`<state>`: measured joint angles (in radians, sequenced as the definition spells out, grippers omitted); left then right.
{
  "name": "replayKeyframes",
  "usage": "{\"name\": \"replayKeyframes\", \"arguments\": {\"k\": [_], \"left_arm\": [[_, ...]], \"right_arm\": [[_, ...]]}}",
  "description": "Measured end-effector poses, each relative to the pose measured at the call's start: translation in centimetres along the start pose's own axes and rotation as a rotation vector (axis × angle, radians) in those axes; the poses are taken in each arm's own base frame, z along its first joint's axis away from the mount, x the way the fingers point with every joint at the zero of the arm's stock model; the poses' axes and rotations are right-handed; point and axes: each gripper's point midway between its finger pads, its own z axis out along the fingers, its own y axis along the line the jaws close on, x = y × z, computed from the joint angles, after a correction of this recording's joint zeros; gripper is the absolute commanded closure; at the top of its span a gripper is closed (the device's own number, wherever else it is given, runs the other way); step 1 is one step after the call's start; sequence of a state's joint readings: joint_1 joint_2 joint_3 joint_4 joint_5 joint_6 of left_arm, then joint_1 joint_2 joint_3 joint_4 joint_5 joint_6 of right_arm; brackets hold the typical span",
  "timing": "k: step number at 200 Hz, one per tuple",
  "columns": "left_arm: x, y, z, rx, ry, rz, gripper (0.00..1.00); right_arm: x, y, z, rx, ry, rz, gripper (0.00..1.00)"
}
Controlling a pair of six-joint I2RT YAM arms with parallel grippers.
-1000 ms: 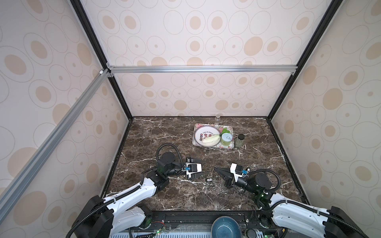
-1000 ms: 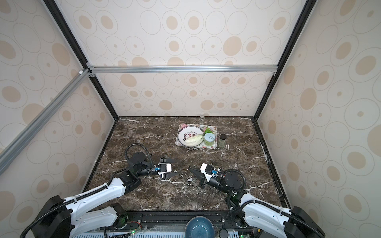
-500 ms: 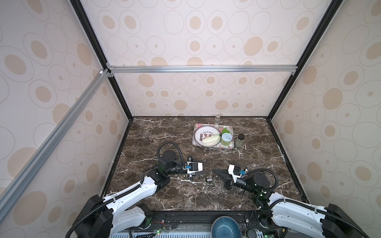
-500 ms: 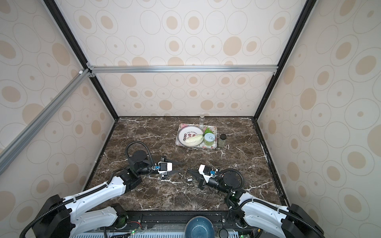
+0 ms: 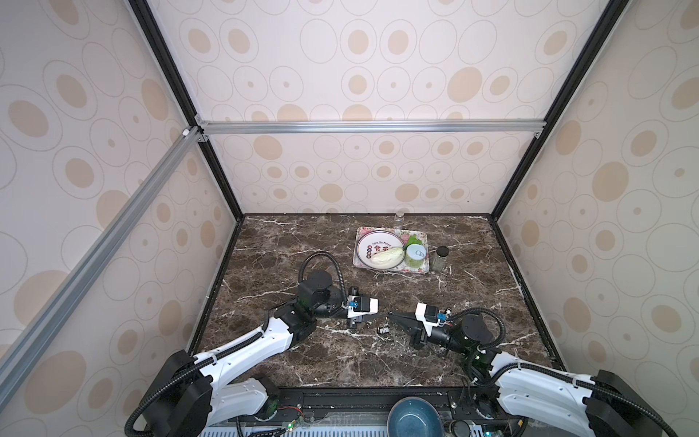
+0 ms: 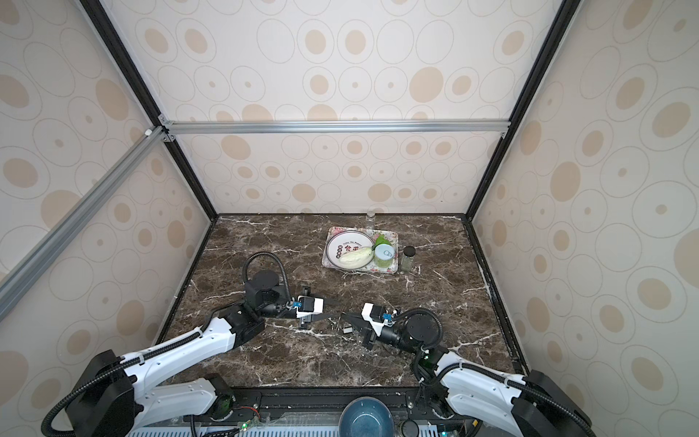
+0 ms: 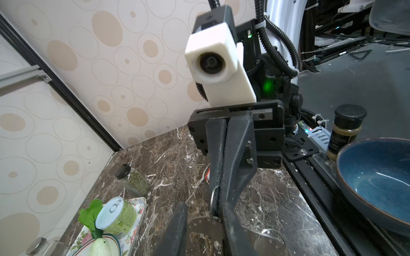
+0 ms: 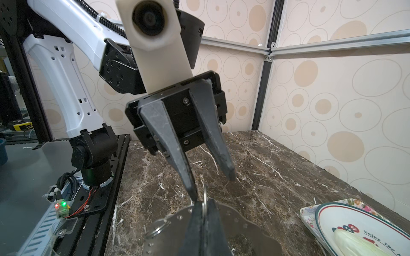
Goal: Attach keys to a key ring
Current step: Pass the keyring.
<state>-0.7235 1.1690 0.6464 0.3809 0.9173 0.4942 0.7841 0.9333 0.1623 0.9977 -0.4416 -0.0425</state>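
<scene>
Pinching a thin wire ring [image 8: 205, 196] in the right hand [image 8: 203, 204], fingers pressed together on the wire, I am carrying the work from that side. The key ring [image 8: 177, 221], the flat grey plate with small holes along its rim, is sitting just under that pinch, high over the worktop [image 8: 277, 166] between the two arms. The wire is meeting the plate's rim, but I am not managing to tell whether it is threaded through a hole.

The left hand [image 8: 211, 185] is facing it with fingers standing apart, one on either side of the plate's band in the left wrist view. I am seeing no firm grip from it.

I am judging that the left hand's job now is steadying the plate so the right can work the wire. So I am aiming its pads squarely onto the band, well away from the pinch, and closing slowly so the plate is not tipping or swinging. One left fingertip [image 8: 192, 192] is sitting very near the right hand's tips, and I am minding that crowding.

I am also steering clear of a second wire loop [image 8: 158, 228] lying at the rim further along. A small dark-and-white item [image 5: 383, 330] is lying on the worktop between the hands, and a red sliver [image 7: 207, 176] is showing behind the right hand. I am taking these for the keys, though they are too small to tell apart.
</scene>
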Motion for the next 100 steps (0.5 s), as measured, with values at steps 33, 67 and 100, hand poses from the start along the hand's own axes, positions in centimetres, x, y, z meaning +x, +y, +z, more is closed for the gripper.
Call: {"name": "replayKeyframes", "arguments": {"k": [33,67,100], "left_arm": [[0.26,-0.19,0.34,0.020,0.014,-0.005,0.76],[0.37,-0.32,0.59,0.038,0.020,-0.009,0.84],[0.31,-0.06,0.74,0.046,0.029,0.000,1.00]], "right_arm": [[0.10,-0.06,0.02,0.003,0.004,0.002,1.00],[0.13,-0.16,0.01,0.009,0.005,0.002,1.00],[0.58,-0.36,0.01,0.019,0.022,0.007,1.00]]}}
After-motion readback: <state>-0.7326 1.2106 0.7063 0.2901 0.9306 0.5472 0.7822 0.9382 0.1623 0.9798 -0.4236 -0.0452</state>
